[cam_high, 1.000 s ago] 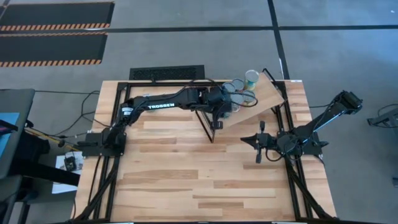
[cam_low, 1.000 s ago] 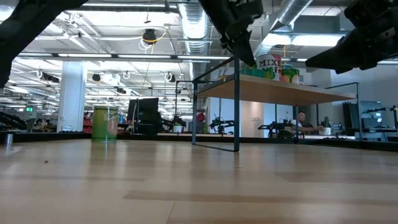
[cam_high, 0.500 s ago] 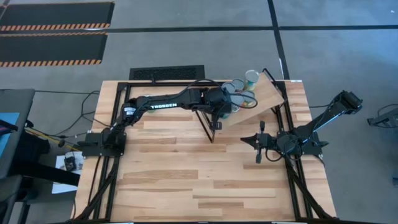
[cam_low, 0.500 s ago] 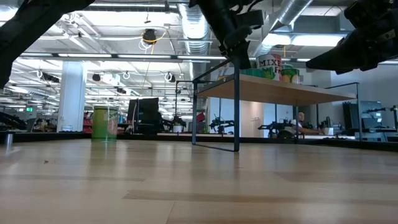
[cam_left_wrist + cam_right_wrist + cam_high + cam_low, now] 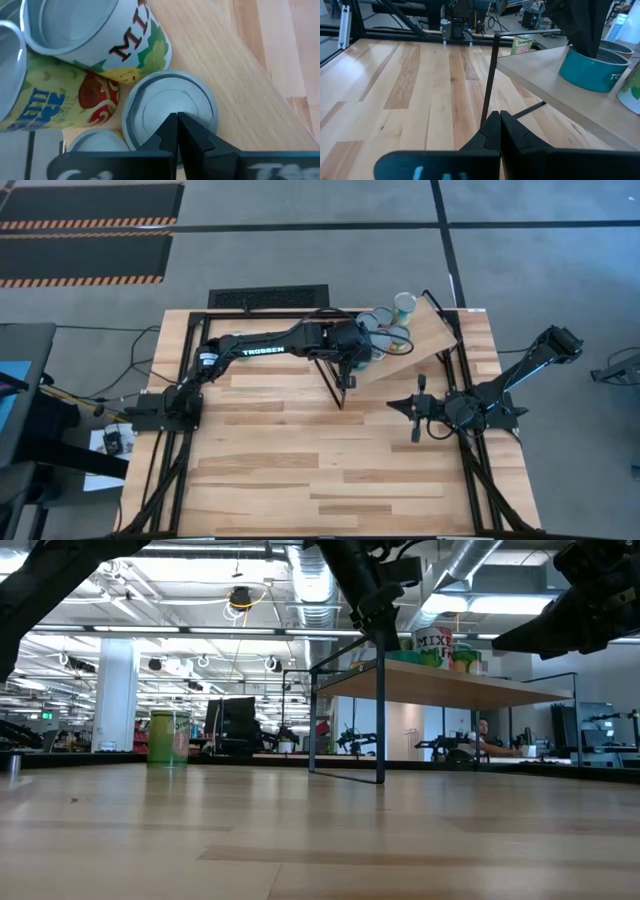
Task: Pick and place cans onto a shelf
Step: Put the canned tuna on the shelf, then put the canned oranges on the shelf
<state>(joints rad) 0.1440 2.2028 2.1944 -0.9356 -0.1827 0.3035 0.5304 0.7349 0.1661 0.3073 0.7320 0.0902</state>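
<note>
The shelf [image 5: 425, 340], a light wood board on a thin black frame [image 5: 380, 720], stands at the table's far right. Several cans stand crowded on it: a white-labelled one [image 5: 115, 35], a yellow one [image 5: 55, 100] and a teal one [image 5: 592, 70] with a silvery top [image 5: 170, 102]. My left gripper [image 5: 177, 120] is shut, its tips right over that top. A green can [image 5: 168, 737] stands alone on the tabletop. My right gripper [image 5: 499, 117] waits shut near the table's right edge [image 5: 418, 408]. My left gripper comes slanting down from above, and its shut fingertips [image 5: 170, 125] stand over the near part of the teal can's round top [image 5: 150, 112]. I cannot tell whether they touch it. The can stands upright on the shelf board.
The green can [image 5: 522, 44] stands beyond the shelf's black leg [image 5: 490, 75]. Bare planked tabletop [image 5: 330, 470] stretches across the table's middle and near side. The shelf's front frame [image 5: 340, 385] rises beside the left arm.
My left gripper has shut above the teal can on the shelf and has tipped a little further down. The cans and my right arm have kept still.
</note>
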